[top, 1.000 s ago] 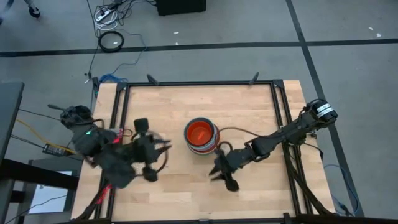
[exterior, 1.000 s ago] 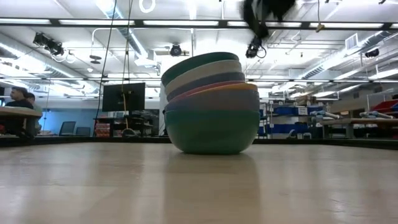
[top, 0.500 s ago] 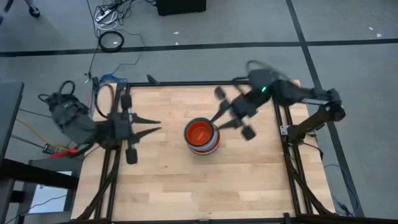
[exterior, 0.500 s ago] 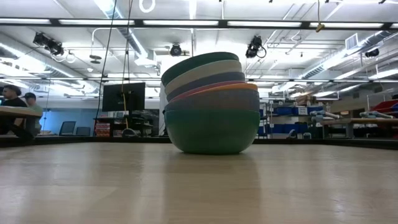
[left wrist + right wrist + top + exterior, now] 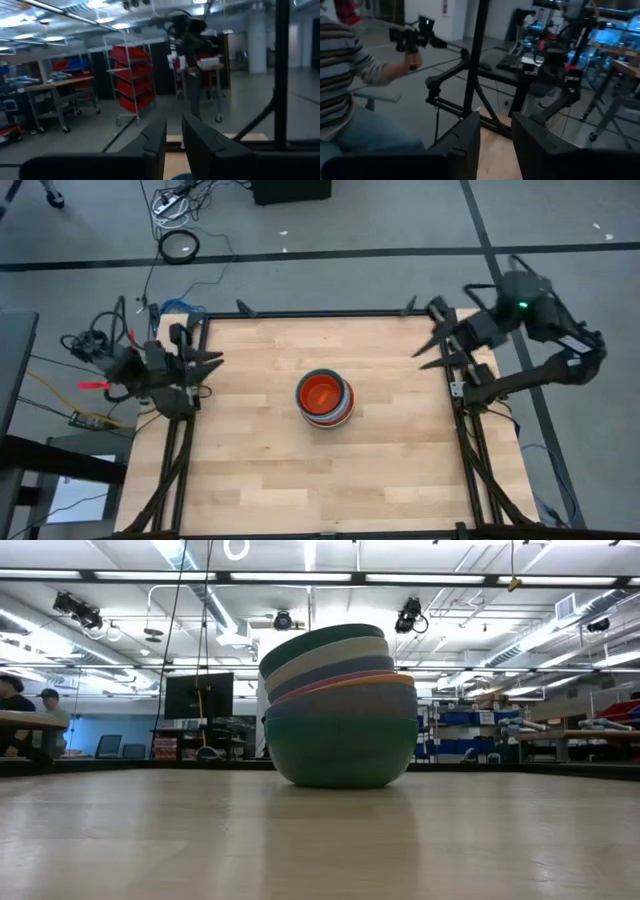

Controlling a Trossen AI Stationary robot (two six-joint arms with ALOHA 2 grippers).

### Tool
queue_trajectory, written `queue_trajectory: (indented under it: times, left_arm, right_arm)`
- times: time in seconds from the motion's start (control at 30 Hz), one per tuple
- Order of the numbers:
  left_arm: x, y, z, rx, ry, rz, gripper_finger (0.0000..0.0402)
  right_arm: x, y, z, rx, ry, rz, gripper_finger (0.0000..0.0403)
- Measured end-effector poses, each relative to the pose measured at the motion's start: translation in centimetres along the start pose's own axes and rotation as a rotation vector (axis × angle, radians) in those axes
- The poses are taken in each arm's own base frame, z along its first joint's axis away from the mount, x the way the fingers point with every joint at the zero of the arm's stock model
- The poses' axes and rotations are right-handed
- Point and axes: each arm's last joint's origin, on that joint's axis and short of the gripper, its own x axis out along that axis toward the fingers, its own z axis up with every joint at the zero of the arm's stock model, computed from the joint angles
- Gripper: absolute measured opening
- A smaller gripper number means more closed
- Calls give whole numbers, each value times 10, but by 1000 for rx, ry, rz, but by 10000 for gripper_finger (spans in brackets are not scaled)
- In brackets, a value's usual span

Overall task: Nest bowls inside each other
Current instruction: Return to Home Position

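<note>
Bowls (image 5: 324,400) sat nested in a single stack near the middle of the counter (image 5: 260,470), and neither arm touched them. From above you saw an orange-red bowl (image 5: 322,393) as the innermost one, ringed by paler rims. In the level view the stack (image 5: 340,710) rested on a teal bowl (image 5: 340,755). The upper bowls leaned to one side, so their rims sloped instead of lying flat. Your left claw (image 5: 205,362) was at the counter's left edge, well apart from the stack and pointing inward across the wood. In its own wrist view the left claw (image 5: 174,122) showed its two fingers only narrowly parted, with nothing between them. Your right claw (image 5: 422,360) was at the far right corner of the counter, also well clear of the bowls and angled in toward the counter. Its wrist view showed the right claw (image 5: 496,117) with a wider gap between the fingers, also empty. Beyond it a person (image 5: 350,75) in a striped sleeve sat beside the frame, one hand (image 5: 412,60) raised around a dark handle. Two more people (image 5: 15,700) sat far off at the left of the level view.
</note>
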Motion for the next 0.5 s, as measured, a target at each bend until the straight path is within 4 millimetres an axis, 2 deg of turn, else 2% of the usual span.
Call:
queue_trajectory:
  times: [0.13,0.27,0.37,0.5]
  left_arm:
    - [-8,4,-27,17,9,55,70]
    - [-13,15,-28,8,-22,125,70]
    - [-11,17,-32,41,-2,163,70]
    - [-8,21,-37,74,23,207,70]
  right_arm:
    - [-22,18,-21,33,-34,-50,99]
    - [-32,30,-49,1,-138,-75,100]
    - [-32,34,-72,-13,-207,-98,99]
    - [-19,29,-108,38,-203,-138,100]
